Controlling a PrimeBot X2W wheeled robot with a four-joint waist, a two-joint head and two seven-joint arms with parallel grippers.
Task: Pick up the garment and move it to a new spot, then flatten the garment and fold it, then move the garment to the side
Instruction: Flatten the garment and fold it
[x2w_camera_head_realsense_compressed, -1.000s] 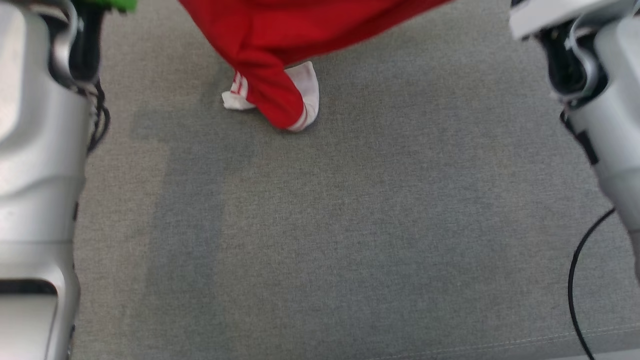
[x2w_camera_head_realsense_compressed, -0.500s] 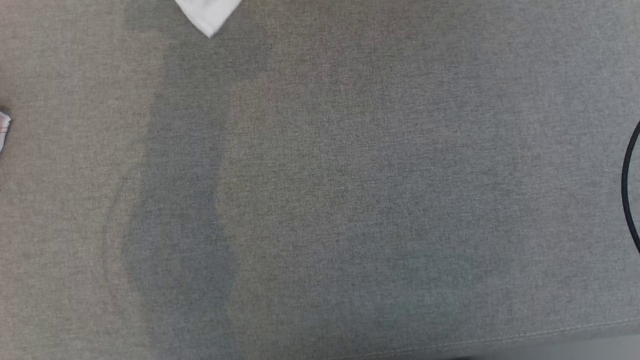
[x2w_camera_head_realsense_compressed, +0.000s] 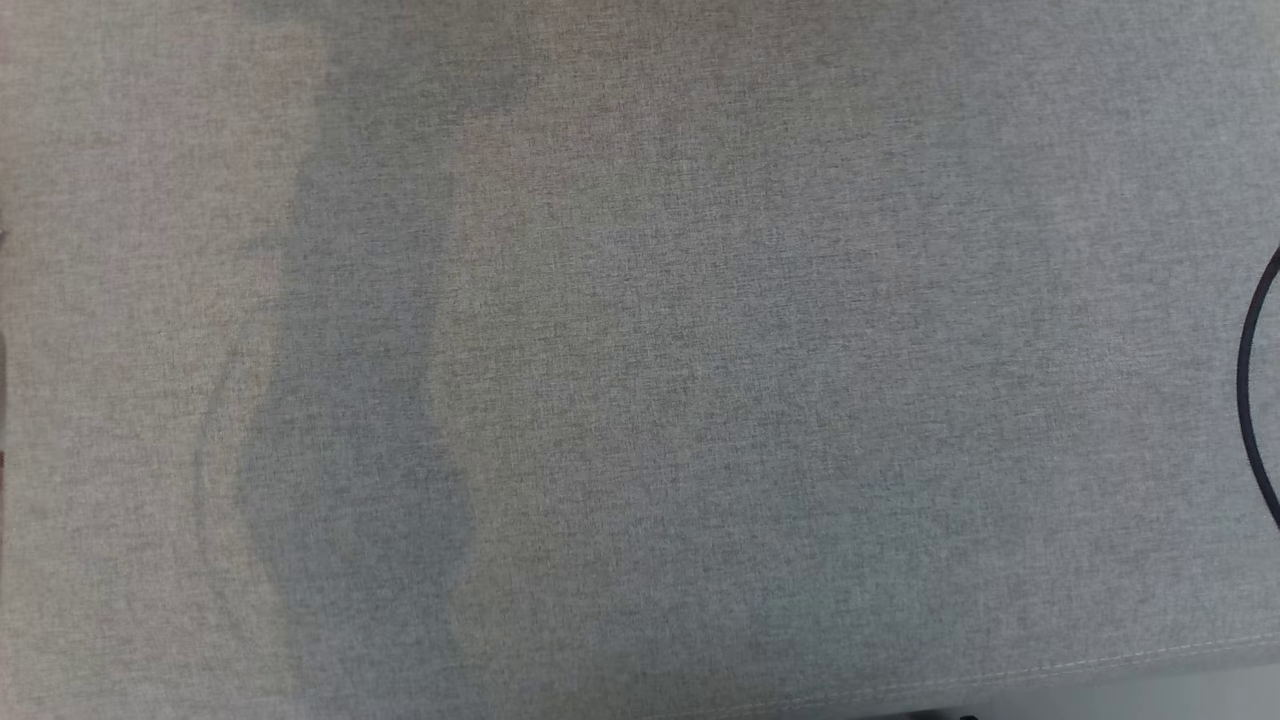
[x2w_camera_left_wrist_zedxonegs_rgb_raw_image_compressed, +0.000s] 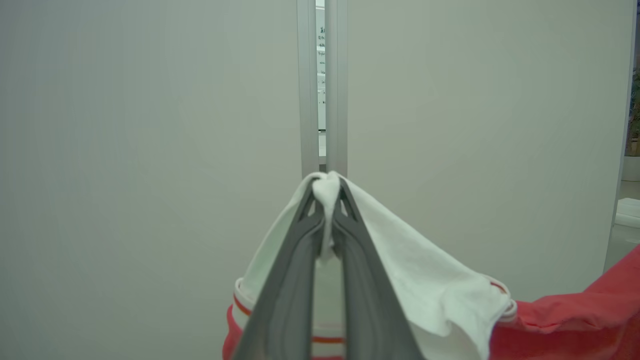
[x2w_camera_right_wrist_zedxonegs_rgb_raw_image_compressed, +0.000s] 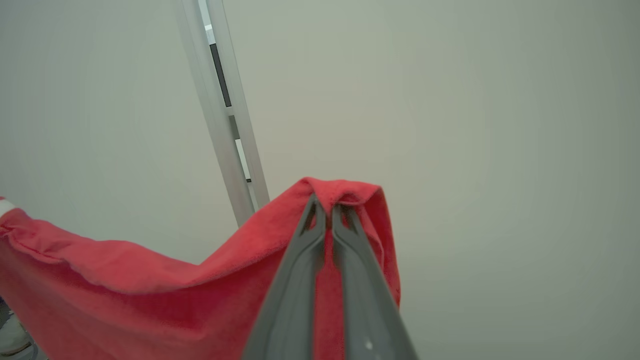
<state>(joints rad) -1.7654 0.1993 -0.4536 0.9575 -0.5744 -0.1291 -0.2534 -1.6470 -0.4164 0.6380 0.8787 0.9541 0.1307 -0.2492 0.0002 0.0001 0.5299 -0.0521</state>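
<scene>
Aloft, left fingers (x2w_camera_left_wrist_zedxonegs_rgb_raw_image_compressed: 295, 270) and right fingers (x2w_camera_right_wrist_zedxonegs_rgb_raw_image_compressed: 300, 265) tight on garment (x2w_camera_right_wrist_zedxonegs_rgb_raw_image_compressed: 125, 300); pale wall panels (x2w_camera_left_wrist_zedxonegs_rgb_raw_image_compressed: 150, 150), grey surface (x2w_camera_head_realsense_compressed: 700, 350).

No text can be read. Faint print is seen on a white sheet (x2w_camera_left_wrist_zedxonegs_rgb_raw_image_compressed: 320, 45) behind the gap between the wall panels (x2w_camera_left_wrist_zedxonegs_rgb_raw_image_compressed: 150, 150), too small to decipher.

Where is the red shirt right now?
The red garment hangs between both arms: the left end effector pinches its white trim in the left wrist view, the right end effector pinches its red edge in the right wrist view.
</scene>
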